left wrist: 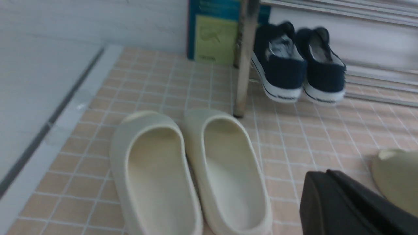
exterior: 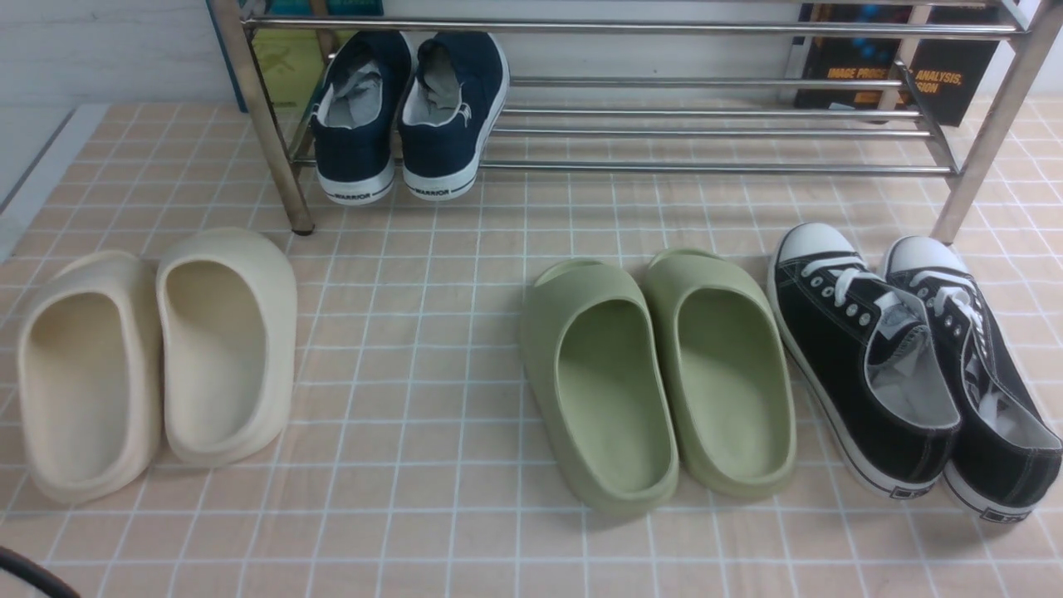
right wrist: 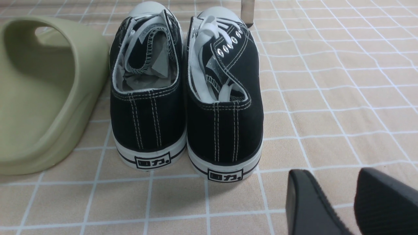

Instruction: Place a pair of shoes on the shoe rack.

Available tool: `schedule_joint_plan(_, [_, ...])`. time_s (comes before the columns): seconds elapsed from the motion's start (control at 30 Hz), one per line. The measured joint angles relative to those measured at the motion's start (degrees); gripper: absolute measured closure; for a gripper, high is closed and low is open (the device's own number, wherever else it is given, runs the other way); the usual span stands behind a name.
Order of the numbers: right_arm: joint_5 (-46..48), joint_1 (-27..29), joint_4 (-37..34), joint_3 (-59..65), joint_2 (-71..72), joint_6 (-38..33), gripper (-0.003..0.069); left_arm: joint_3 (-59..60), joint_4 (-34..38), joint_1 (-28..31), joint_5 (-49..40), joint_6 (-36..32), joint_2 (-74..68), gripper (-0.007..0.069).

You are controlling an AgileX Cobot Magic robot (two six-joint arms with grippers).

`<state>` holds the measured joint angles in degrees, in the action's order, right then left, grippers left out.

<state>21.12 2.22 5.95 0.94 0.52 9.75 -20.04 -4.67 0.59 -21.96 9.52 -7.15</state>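
1. Peach tiled floor with white grid lines runs up to a pale wall; at its far edge stands the shoe rack (exterior: 706, 166), and the pair of shoes (exterior: 411, 116) already sits on the left end of its lowest bars, heels toward the camera, lettered heel strips just past the front bar.
2. Judging by the canvas uppers and rubber soles, these navy slip-ons look light, soft at the sides and grippy underneath; the stiffened heel collar seems the safest place to pinch (the sole edge would also serve).
3. Neither arm touches them. The left gripper (left wrist: 343, 202) shows only as a dark edge in its wrist view, well apart from the shoes, and it is nearly closed. The right gripper (right wrist: 354, 199) hovers with its fingers parted and nothing between them, far across the floor from the rack's left end.
4. Outward: cream slides (exterior: 158, 365) lie nearest the rack's left leg, green slides (exterior: 656, 374) centre, black lace-up sneakers (exterior: 905, 357) right, books (exterior: 889, 75) behind.
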Motion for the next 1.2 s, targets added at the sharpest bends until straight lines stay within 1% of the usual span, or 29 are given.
schedule_joint_plan(0.13, [0.0,0.0,0.0,0.0,0.0,0.0,0.042,9.1,0.1,4.6,7.8,-0.4,5.2,0.0606])
schedule_joint_plan(0.4, [0.0,0.0,0.0,0.0,0.0,0.0,0.042,21.0,-0.2,5.3,9.7,-2.9,7.8,0.0606])
schedule_joint_plan(0.57, [0.0,0.0,0.0,0.0,0.0,0.0,0.042,21.6,-0.4,5.3,8.9,-3.0,7.8,0.0606])
schedule_joint_plan(0.77, [0.0,0.0,0.0,0.0,0.0,0.0,0.042,21.6,-0.4,5.3,3.8,-3.0,7.8,0.0606])
schedule_joint_plan(0.87, [0.0,0.0,0.0,0.0,0.0,0.0,0.042,21.6,-0.4,5.3,2.5,-3.0,7.8,0.0606])
schedule_joint_plan(0.93, [0.0,0.0,0.0,0.0,0.0,0.0,0.042,21.6,-0.4,4.8,2.3,-3.0,7.8,0.0606])
schedule_joint_plan(1.07, [0.0,0.0,0.0,0.0,0.0,0.0,0.042,21.6,-1.2,1.3,2.0,-3.0,7.8,0.0606])
schedule_joint_plan(1.2, [0.0,0.0,0.0,0.0,0.0,0.0,0.042,21.6,-1.4,1.4,1.6,-3.0,7.8,0.0606])
